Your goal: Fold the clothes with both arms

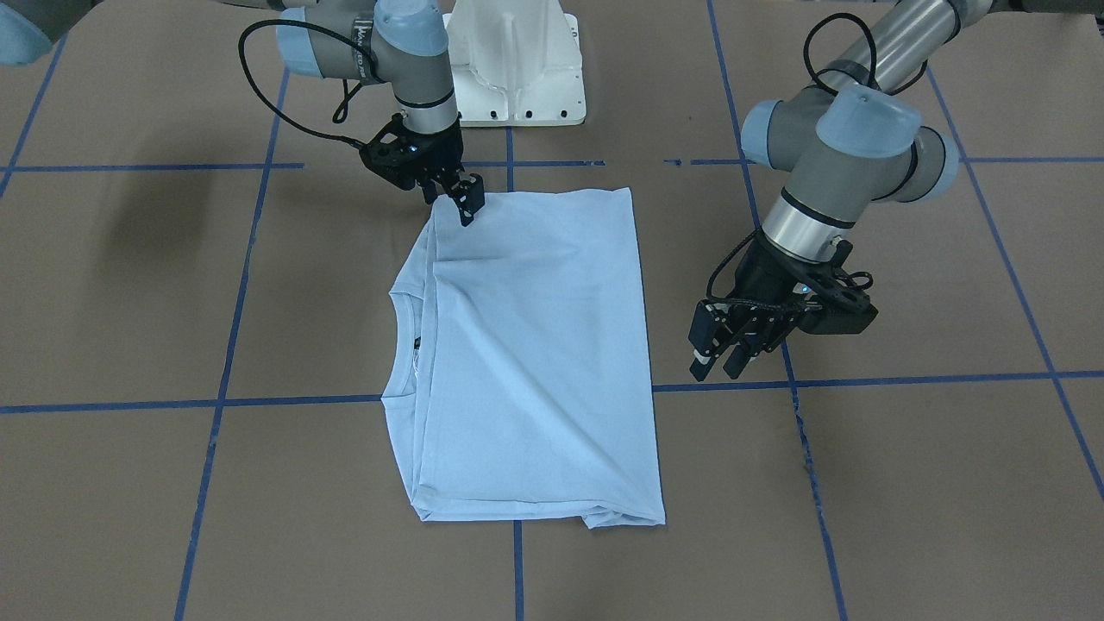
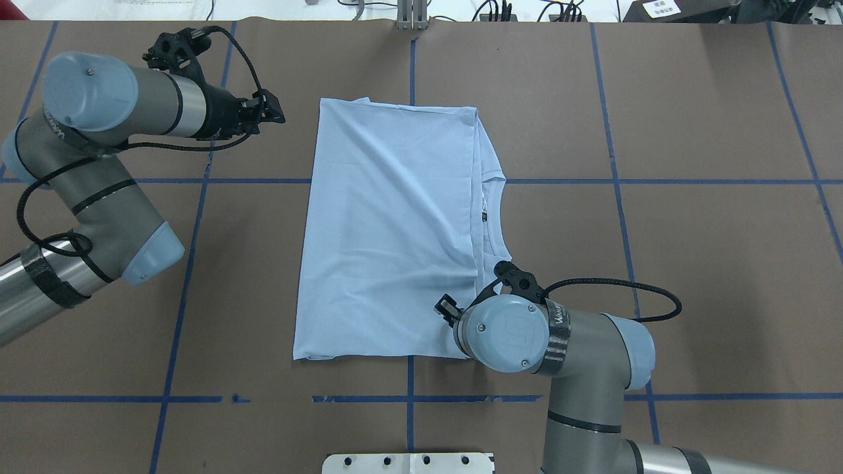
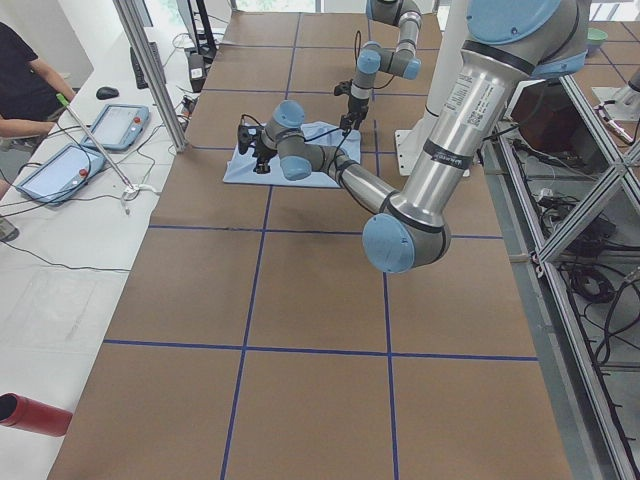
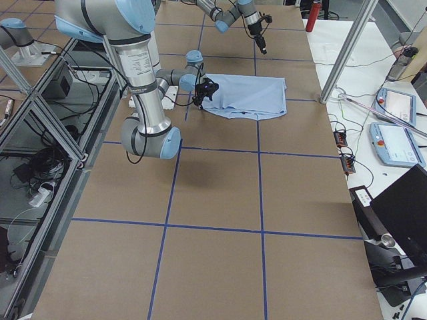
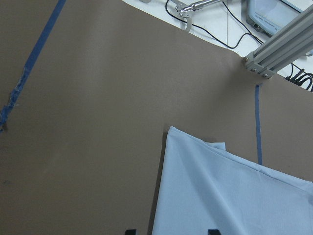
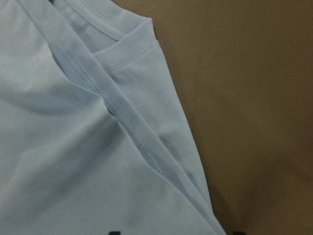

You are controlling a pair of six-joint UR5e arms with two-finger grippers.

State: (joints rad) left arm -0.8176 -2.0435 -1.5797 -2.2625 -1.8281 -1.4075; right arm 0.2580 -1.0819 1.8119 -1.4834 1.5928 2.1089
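While the T-shirt (image 1: 535, 345) lies part-folded on the surface (image 1: 862, 483), further folds seem due; left end effector (image 1: 717, 366) hangs open alongside; right end effector (image 1: 467, 210) sits open at its corner.

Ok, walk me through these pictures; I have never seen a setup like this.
Two jointed robot arms, the left and the right, stand at a brown table marked with blue tape. One picture faces the robot, one looks down from behind it, two are from the table's ends, two from cameras on the wrists. A light blue T-shirt lies partly folded. The right arm's fingers sit at its corner nearest the robot; the left arm's fingers hang open beside it, over bare table. Nothing looks held.
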